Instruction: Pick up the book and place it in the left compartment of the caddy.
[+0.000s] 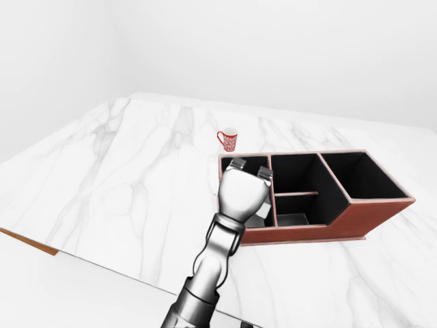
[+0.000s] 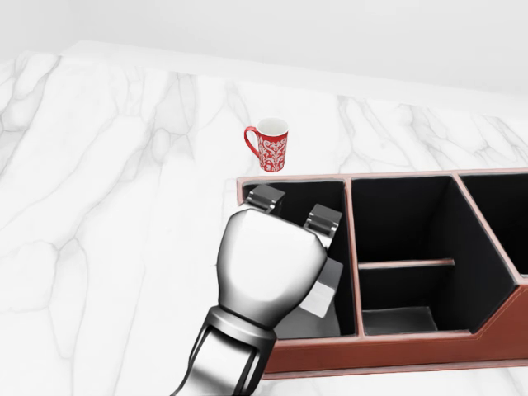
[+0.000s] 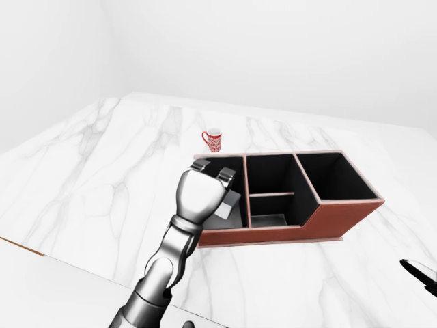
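The brown caddy [image 2: 404, 176] with black compartments lies on the white marble table. My left hand [image 2: 294, 208] reaches into its left compartment from above, fingers curled down. It is shut on the grey book [image 2: 320, 290], of which only a corner and an edge show under the palm, low inside that compartment. The rest of the book is hidden by the hand. A small dark tip at the right-eye view's lower right edge may be my right hand [image 3: 420, 272]; its fingers do not show.
A red patterned mug [image 2: 270, 145] stands on the marble just above the caddy's left corner. The caddy's middle compartment [image 2: 404, 247] has a low divider. The table's near edge [image 1: 27, 242] runs along the lower left of the left-eye view.
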`<state>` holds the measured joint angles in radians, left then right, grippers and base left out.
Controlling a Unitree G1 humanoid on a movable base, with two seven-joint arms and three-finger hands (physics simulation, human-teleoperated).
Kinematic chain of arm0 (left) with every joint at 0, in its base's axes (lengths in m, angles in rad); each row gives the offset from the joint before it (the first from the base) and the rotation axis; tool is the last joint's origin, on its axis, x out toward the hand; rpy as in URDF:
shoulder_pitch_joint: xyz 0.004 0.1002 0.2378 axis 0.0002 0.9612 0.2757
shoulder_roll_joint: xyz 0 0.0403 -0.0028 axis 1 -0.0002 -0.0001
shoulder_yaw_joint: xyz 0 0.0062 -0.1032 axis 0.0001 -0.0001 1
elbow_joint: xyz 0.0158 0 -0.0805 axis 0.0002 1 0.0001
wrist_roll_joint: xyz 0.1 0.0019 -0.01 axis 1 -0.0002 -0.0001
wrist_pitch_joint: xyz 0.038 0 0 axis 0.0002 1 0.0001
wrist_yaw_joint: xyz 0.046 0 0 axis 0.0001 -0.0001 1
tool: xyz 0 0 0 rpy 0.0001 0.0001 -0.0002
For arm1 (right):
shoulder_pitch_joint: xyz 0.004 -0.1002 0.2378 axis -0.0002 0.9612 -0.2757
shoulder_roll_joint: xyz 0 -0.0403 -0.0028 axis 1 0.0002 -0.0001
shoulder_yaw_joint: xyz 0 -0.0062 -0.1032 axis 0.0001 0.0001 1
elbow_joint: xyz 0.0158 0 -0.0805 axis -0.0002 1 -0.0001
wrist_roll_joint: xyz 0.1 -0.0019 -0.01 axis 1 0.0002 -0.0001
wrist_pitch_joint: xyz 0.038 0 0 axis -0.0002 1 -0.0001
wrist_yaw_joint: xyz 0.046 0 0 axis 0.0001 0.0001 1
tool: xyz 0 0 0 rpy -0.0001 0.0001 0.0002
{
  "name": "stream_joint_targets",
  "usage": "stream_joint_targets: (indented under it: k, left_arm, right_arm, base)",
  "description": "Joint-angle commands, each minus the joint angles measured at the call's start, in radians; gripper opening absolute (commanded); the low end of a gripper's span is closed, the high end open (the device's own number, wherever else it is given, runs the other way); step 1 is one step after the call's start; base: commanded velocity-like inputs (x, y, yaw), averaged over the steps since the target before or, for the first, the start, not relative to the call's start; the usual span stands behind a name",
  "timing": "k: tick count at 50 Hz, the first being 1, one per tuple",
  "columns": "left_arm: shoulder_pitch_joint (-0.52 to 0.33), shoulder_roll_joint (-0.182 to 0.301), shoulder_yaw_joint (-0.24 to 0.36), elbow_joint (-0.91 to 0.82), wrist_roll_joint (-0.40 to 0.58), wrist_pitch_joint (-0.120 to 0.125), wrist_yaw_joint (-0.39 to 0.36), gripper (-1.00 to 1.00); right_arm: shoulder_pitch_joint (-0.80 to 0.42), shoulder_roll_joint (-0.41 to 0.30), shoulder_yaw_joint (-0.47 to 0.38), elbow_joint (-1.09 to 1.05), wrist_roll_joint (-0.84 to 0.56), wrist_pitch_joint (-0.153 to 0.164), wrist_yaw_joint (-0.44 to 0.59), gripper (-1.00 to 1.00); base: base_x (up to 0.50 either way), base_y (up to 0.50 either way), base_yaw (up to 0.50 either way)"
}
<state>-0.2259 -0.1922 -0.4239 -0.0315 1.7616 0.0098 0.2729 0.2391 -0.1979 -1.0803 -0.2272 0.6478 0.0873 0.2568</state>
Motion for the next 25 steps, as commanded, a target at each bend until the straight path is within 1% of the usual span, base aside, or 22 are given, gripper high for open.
stream_joint_targets:
  k: [1,3,6,7,8,10,11,13,15,18,19,22,25]
  left_arm:
    - [-0.052,-0.017,0.022,0.128,-0.028,0.004,0.059,-1.00]
    - [-0.059,-0.017,0.027,0.151,-0.030,0.008,0.065,-1.00]
    - [-0.067,-0.016,0.036,0.179,-0.043,0.008,0.073,-1.00]
    - [-0.077,-0.019,0.042,0.199,-0.048,0.013,0.076,-1.00]
    - [-0.081,-0.021,0.045,0.207,-0.041,0.029,0.076,-1.00]
    - [-0.090,-0.020,0.046,0.223,-0.049,0.024,0.081,-1.00]
    - [-0.097,-0.024,0.047,0.235,-0.045,0.032,0.080,-1.00]
    - [-0.101,-0.026,0.046,0.240,-0.045,0.033,0.079,-1.00]
    - [-0.116,-0.032,0.049,0.266,-0.041,0.042,0.075,-1.00]
    - [-0.125,-0.035,0.056,0.285,-0.050,0.046,0.077,-1.00]
    - [-0.138,-0.034,0.062,0.316,-0.043,0.057,0.091,-1.00]
    - [-0.145,-0.037,0.064,0.337,-0.051,0.057,0.100,-1.00]
    - [-0.174,-0.041,0.073,0.391,-0.061,0.055,0.118,-1.00]
  right_arm:
    - [0.000,0.000,0.000,-0.002,-0.002,0.000,0.000,1.00]
    - [0.000,0.000,0.001,-0.002,-0.003,0.000,0.000,1.00]
    - [-0.001,0.000,0.002,0.000,-0.005,0.000,0.001,1.00]
    - [-0.003,0.000,0.003,0.005,-0.008,0.000,0.002,1.00]
    - [-0.002,0.000,0.004,0.004,-0.008,0.000,0.002,1.00]
    - [-0.001,0.000,0.003,-0.001,-0.005,0.000,-0.001,1.00]
    - [0.000,0.001,0.002,-0.004,-0.005,0.000,-0.001,1.00]
    - [-0.001,0.001,0.002,-0.002,-0.006,0.000,0.000,1.00]
    - [0.000,0.001,0.000,-0.005,-0.004,0.000,-0.001,1.00]
    - [-0.001,0.000,0.000,-0.005,-0.004,0.000,-0.001,1.00]
    - [0.000,0.000,-0.001,-0.009,-0.002,0.000,-0.002,1.00]
    - [-0.001,0.001,-0.001,-0.008,-0.004,0.000,-0.002,1.00]
    - [-0.002,0.002,0.003,0.001,-0.007,0.000,0.001,1.00]
  base:
    - [0.00,0.00,0.00]
    - [0.00,0.00,0.00]
    - [0.00,0.00,0.00]
    - [0.00,0.00,0.00]
    - [0.00,0.00,0.00]
    - [0.00,0.00,0.00]
    - [0.00,0.00,0.00]
    - [0.00,0.00,0.00]
    - [0.00,0.00,0.00]
    - [0.00,0.00,0.00]
    - [0.00,0.00,0.00]
    - [0.00,0.00,0.00]
    - [0.00,0.00,0.00]
